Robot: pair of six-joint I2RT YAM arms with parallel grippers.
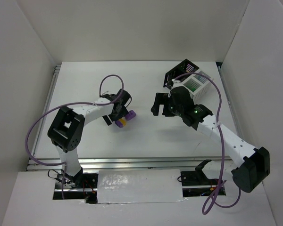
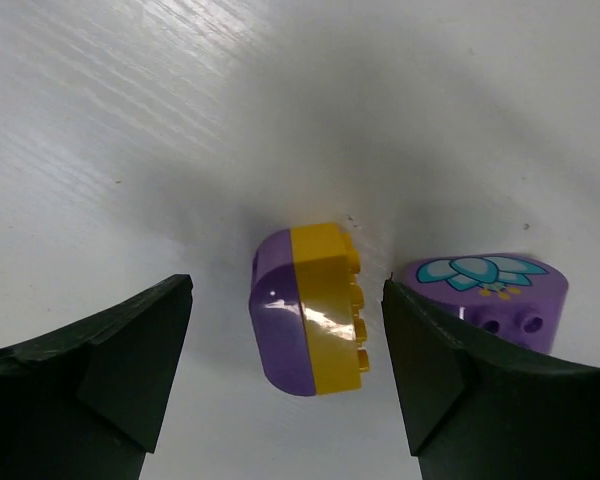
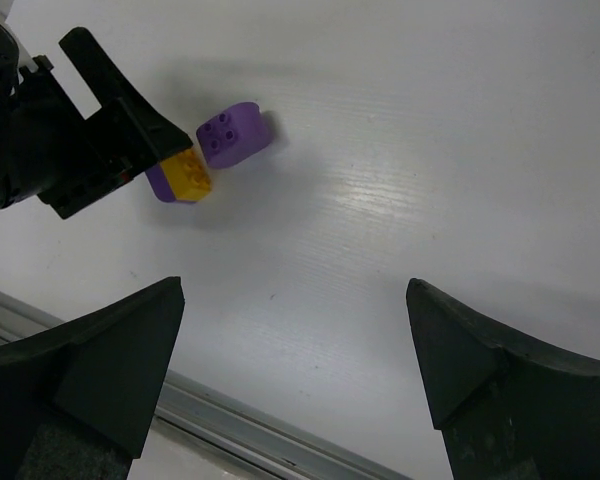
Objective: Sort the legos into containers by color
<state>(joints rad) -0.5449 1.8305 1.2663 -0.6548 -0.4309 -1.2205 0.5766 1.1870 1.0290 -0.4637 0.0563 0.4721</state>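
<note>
The yellow-purple brick (image 2: 308,310) lies on its side on the white desk (image 1: 146,136), left of centre, its studs facing the purple oval brick (image 2: 490,295) just beside it. The oval brick carries a teal flower print on its top face. From the left wrist camera I cannot tell whether the two bricks touch.

The left gripper (image 2: 285,300) hangs low over the two-coloured brick, jaws released, one dark finger on each side of it and bare desk showing in both gaps. The finger nearer the oval brick stands right at that brick's edge; whether they touch is not clear.

The right gripper (image 1: 158,106) hovers above the middle of the desk, well apart from both bricks. Its jaws are spread wide with nothing between them.

Behind the right arm, at the far right of the desk, the black bin (image 1: 179,70) and the white bin (image 1: 198,84) sit against each other. Something greenish shows inside the white one; the black one's contents cannot be made out.

The desk top is glossy white with a faint brushed grain and soft shadows under the arms. A metal rail (image 1: 132,162) runs along its near edge. Plain white walls (image 1: 132,28) enclose the desk at the back and on both sides. A purple cable (image 1: 37,136) loops from each arm.
</note>
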